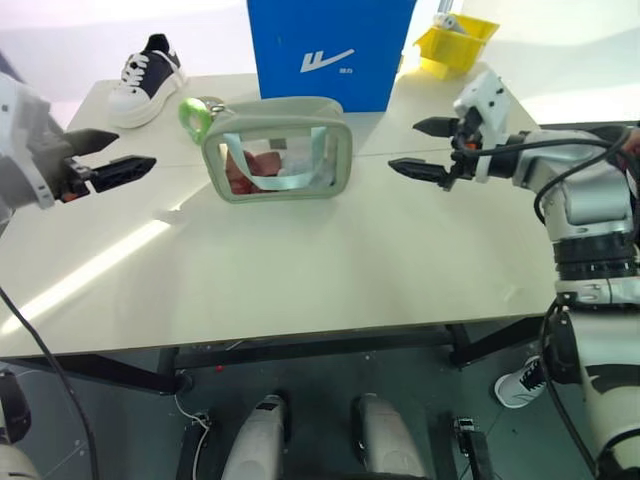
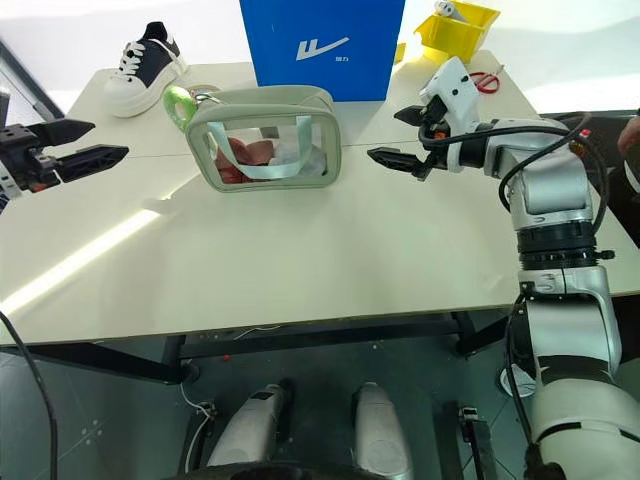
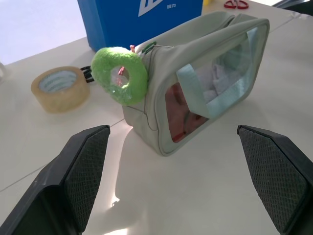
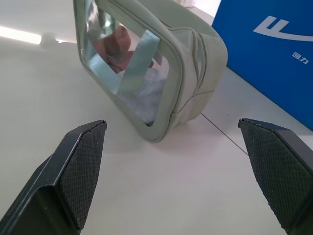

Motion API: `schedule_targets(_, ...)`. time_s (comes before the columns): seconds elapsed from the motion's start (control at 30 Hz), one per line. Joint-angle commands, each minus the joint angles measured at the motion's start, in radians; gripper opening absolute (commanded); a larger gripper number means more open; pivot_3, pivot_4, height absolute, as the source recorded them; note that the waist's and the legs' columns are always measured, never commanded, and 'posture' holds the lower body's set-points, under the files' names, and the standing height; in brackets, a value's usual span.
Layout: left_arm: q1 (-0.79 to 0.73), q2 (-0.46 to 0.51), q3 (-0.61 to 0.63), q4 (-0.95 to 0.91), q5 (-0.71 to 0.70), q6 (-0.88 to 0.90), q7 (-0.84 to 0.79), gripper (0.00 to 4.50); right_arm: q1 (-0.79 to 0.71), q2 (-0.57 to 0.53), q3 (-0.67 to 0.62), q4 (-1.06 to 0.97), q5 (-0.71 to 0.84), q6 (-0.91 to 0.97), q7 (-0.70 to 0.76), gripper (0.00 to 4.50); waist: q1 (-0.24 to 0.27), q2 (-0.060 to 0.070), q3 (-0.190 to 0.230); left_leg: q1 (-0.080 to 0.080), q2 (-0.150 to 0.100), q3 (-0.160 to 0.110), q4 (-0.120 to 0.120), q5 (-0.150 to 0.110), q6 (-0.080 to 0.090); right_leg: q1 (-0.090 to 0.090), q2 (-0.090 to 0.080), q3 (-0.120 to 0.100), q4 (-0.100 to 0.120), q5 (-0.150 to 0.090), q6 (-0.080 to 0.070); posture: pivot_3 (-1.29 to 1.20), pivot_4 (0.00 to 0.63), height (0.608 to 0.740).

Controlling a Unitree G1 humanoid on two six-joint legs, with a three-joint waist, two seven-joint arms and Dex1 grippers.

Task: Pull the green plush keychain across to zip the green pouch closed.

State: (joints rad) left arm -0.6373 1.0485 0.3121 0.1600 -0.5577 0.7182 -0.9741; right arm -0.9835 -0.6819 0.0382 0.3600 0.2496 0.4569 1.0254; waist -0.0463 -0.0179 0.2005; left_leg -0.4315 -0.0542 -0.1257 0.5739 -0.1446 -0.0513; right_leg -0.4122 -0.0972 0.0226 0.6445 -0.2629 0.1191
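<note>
The green pouch [image 1: 280, 150] stands upright on the table, its clear window facing me with red contents and a mint strap visible. At the pouch's left end hangs the green plush keychain [image 1: 193, 116], a lime-green fuzzy ring [image 3: 120, 74]. My left gripper [image 1: 108, 157] hovers open to the left of the pouch, well apart from it. On the other side, my right gripper [image 1: 428, 147] is open too, level with the pouch and apart from it. Nothing is between either pair of fingers.
A big blue box [image 1: 328, 48] stands right behind the pouch. A tan tape roll [image 3: 60, 88] lies near the keychain. A black-and-white sneaker [image 1: 146, 79] sits at the back left, a yellow bin [image 1: 456, 43] and red scissors [image 2: 484, 82] at the back right.
</note>
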Motion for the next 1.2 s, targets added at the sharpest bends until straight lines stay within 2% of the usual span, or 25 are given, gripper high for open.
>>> schedule_targets(0.03,-0.007,0.007,0.004,-0.122,-0.043,0.025,-0.021,4.45,-0.083,0.039,0.015,0.031,-0.024,-0.050,-0.008,4.50,-0.001,0.000,0.000,0.000,0.000,0.000,0.000,0.000,0.000,0.000,0.000,0.000,0.000,0.000,0.000,0.00,0.150,0.740)
schedule_targets(0.23,-0.032,-0.054,-0.065,-0.305,-0.110,0.092,-0.011,4.45,-0.210,0.183,0.082,0.274,-0.128,-0.185,-0.066,4.50,-0.001,0.000,0.000,0.000,0.000,0.000,0.000,0.000,0.000,0.000,0.000,0.000,0.001,0.001,0.001,0.00,0.150,0.740)
schedule_targets(0.37,-0.045,-0.075,-0.088,-0.363,-0.125,0.101,-0.005,4.45,-0.320,0.289,0.097,0.528,-0.187,-0.295,-0.129,4.50,-0.004,0.000,0.000,0.000,0.000,0.000,0.000,0.000,0.000,0.000,0.001,0.000,0.002,0.001,0.001,0.00,0.150,0.740)
schedule_targets(0.53,-0.025,-0.091,-0.090,-0.372,-0.114,0.096,0.021,4.45,-0.395,0.355,0.077,0.726,-0.221,-0.387,-0.196,4.50,-0.004,0.000,0.000,0.000,0.000,0.000,0.000,0.000,0.000,0.000,0.001,0.000,0.002,0.001,0.001,0.00,0.150,0.740)
schedule_targets(0.67,0.017,-0.085,-0.062,-0.408,-0.128,0.111,0.042,4.45,-0.428,0.371,0.060,0.788,-0.224,-0.423,-0.188,4.50,-0.007,0.000,0.000,0.000,0.000,-0.001,0.000,0.000,0.000,0.000,0.001,0.000,0.003,0.001,0.001,0.00,0.150,0.740)
schedule_targets(0.77,0.036,-0.090,-0.061,-0.416,-0.124,0.104,0.056,4.50,-0.437,0.386,0.045,0.815,-0.223,-0.436,-0.183,3.68,-0.013,0.000,0.000,0.000,0.000,-0.001,0.000,0.000,0.000,0.000,0.002,0.000,0.003,0.001,0.001,0.00,0.150,0.740)
schedule_targets(1.0,0.042,-0.077,-0.055,-0.407,-0.120,0.097,0.067,4.50,-0.429,0.382,0.041,0.780,-0.235,-0.448,-0.116,0.02,-0.029,0.000,0.000,0.001,0.000,-0.001,0.000,0.000,0.000,-0.001,0.003,0.000,0.004,0.001,0.001,0.00,0.150,0.740)
schedule_targets(1.1,0.049,-0.067,-0.052,-0.400,-0.112,0.089,0.062,4.50,-0.376,0.369,0.050,0.666,-0.202,-0.431,0.037,0.02,-0.028,0.000,0.000,0.001,0.001,-0.002,-0.001,0.000,0.000,-0.001,0.003,0.000,0.005,0.001,0.001,0.00,0.150,0.740)
schedule_targets(1.2,0.051,-0.053,-0.041,-0.390,-0.112,0.088,0.056,4.50,-0.267,0.319,0.075,0.453,-0.147,-0.367,0.258,0.02,-0.024,0.000,0.000,0.001,0.001,-0.002,0.000,0.000,0.000,0.000,0.003,0.000,0.005,0.001,0.001,0.00,0.150,0.740)
